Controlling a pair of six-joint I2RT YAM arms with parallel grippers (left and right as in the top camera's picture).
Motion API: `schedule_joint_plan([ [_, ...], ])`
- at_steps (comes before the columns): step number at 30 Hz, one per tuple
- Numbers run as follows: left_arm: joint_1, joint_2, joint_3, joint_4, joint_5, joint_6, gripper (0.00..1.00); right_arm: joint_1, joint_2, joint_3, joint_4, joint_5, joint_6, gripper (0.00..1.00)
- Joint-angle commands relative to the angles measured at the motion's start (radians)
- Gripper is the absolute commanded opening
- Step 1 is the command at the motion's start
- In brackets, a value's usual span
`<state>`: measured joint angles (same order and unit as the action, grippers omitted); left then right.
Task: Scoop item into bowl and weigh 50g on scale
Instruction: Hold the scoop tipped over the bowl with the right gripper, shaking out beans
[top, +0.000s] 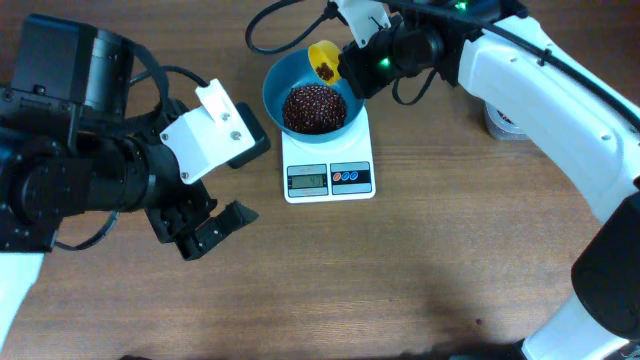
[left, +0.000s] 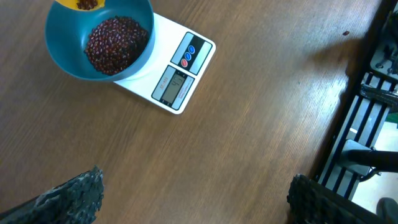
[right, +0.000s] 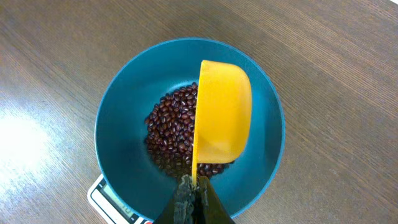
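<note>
The blue bowl (top: 285, 75) stands on the white scale (top: 328, 178) and holds a heap of dark reddish-brown beans (top: 313, 107). My right gripper (top: 352, 68) is shut on the handle of a yellow scoop (top: 324, 60) tilted on its side over the bowl's far rim, a few beans in it. In the right wrist view the scoop (right: 224, 115) hangs over the beans (right: 171, 134) inside the bowl (right: 121, 155), held by the gripper (right: 194, 193). My left gripper (top: 210, 228) is open and empty, left of the scale; its wrist view shows bowl (left: 62, 53), beans (left: 115, 43) and scale (left: 180, 81).
A round clear container (top: 503, 122) stands at the back right, partly behind my right arm. A dark metal frame (left: 367, 124) runs along the table's side in the left wrist view. Bare wooden table (top: 400, 270) lies in front of the scale.
</note>
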<state>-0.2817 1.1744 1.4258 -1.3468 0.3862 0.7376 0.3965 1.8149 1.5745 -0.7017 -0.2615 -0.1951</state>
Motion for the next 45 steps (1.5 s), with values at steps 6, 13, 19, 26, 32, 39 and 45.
schedule_joint_plan([
  [6,0.005,-0.002,-0.004,-0.001,0.014,0.013,0.99,0.009,-0.033,0.015,0.010,0.004,-0.006,0.04],
  [13,0.004,-0.002,-0.004,-0.001,0.013,0.013,0.99,0.009,-0.033,0.015,0.010,0.001,-0.006,0.04],
  [19,0.004,-0.002,-0.004,-0.001,0.011,0.013,0.99,0.009,-0.033,0.015,0.011,-0.006,-0.005,0.04],
  [26,0.004,-0.002,-0.004,-0.001,0.011,0.013,0.99,-0.005,-0.037,0.015,0.018,0.011,0.047,0.04],
  [32,0.004,-0.002,-0.004,-0.001,0.011,0.013,0.99,-0.004,-0.047,0.026,0.029,-0.036,0.048,0.04],
  [39,0.004,-0.002,-0.004,-0.001,0.011,0.013,0.99,-0.005,-0.042,0.031,-0.024,-0.016,0.047,0.04],
  [45,0.004,-0.002,-0.004,-0.001,0.011,0.013,0.99,-0.005,-0.042,0.031,-0.024,-0.015,0.047,0.04],
])
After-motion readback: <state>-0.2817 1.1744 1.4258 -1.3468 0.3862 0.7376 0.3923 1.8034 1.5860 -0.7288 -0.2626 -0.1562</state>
